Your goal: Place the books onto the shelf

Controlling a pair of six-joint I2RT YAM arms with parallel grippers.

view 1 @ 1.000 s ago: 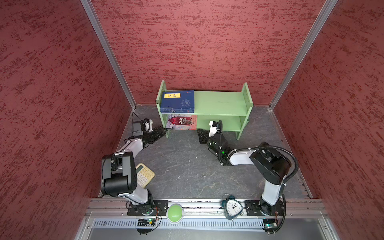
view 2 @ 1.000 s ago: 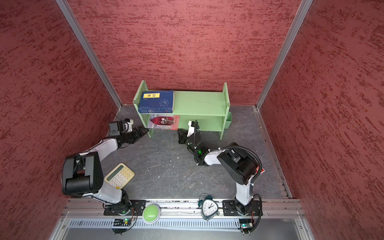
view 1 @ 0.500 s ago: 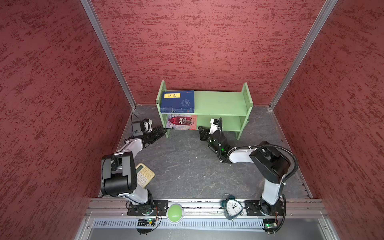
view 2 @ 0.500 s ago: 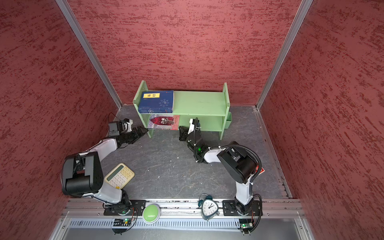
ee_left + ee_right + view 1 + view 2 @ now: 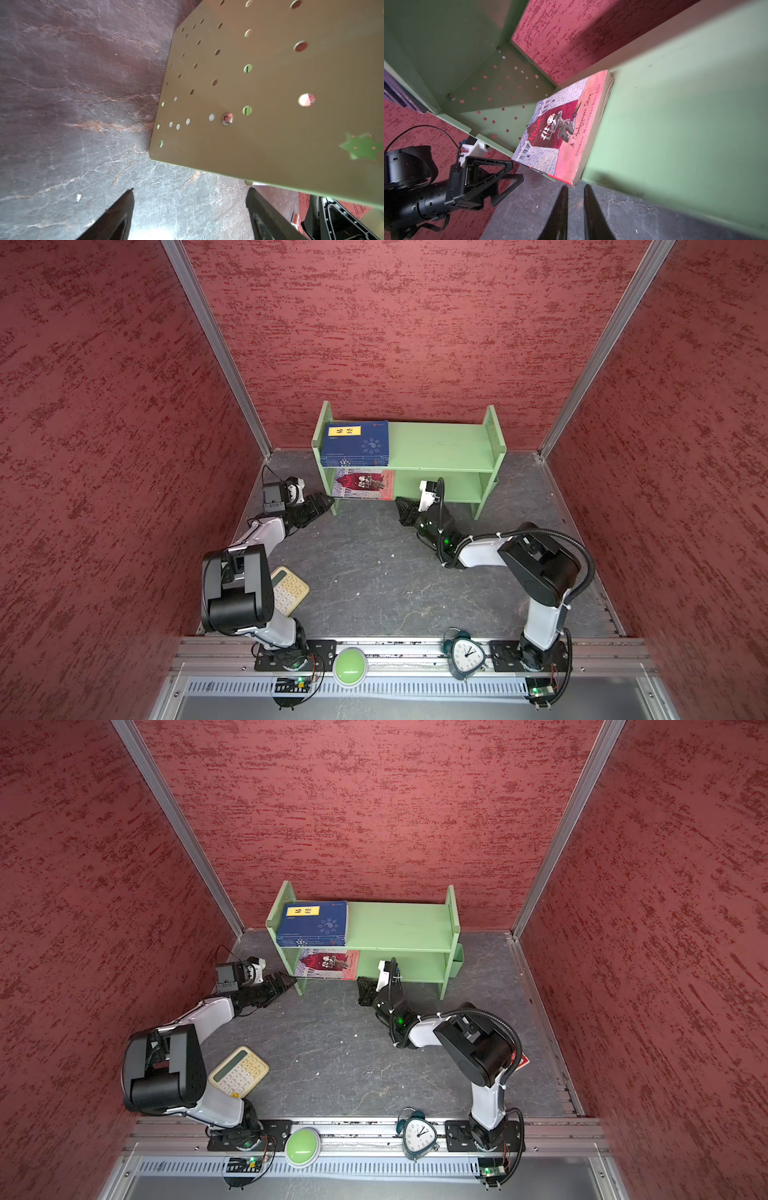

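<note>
The light green shelf stands against the back wall. A stack of navy-blue books lies flat at the left of its top tier. A red-pink illustrated book lies flat on the lower tier, its front edge overhanging. My right gripper is above the floor, slightly open and empty, its tips just short of that book's near corner. My left gripper is open and empty beside the front edge of the shelf's left side panel.
A cream calculator lies on the dark floor beside the left arm's base. An alarm clock and a green button sit on the front rail. Red walls close in on three sides.
My right gripper has crept forward toward the shelf and the red-pink book's front corner, its jaws narrowing slightly. The left arm has not moved.
</note>
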